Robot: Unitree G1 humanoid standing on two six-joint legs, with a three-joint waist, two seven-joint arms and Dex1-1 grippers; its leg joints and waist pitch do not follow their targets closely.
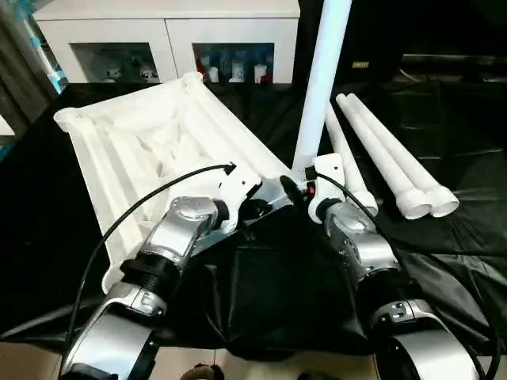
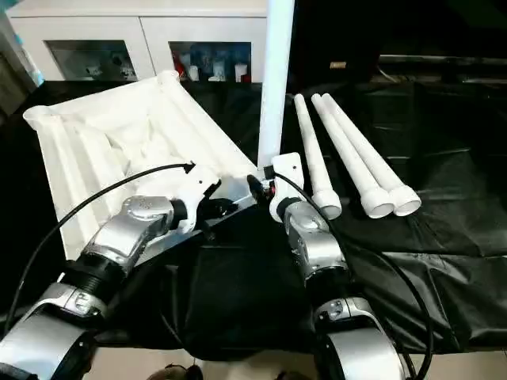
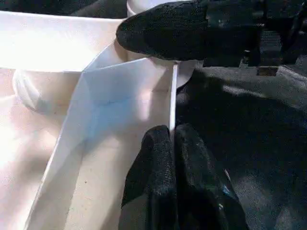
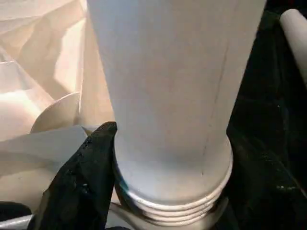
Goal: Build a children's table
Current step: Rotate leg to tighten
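The children's table top (image 1: 119, 150) lies upside down on black cloth, ribbed underside up. One white leg (image 1: 321, 87) stands upright in its near right corner socket. My right gripper (image 1: 299, 190) is around the foot of this leg, and one black finger (image 4: 84, 182) presses against the leg's ringed base (image 4: 172, 187); the other finger is at the base's right side. My left gripper (image 3: 171, 136) is shut on the thin rim (image 3: 172, 96) of the top, just beside that corner. Three loose legs (image 2: 348, 150) lie side by side to the right.
A white glass-door cabinet (image 1: 166, 39) stands behind the table top. Black cloth (image 1: 444, 237) covers the work surface and hangs in folds over the near edge. A black cable (image 1: 135, 214) loops over my left forearm.
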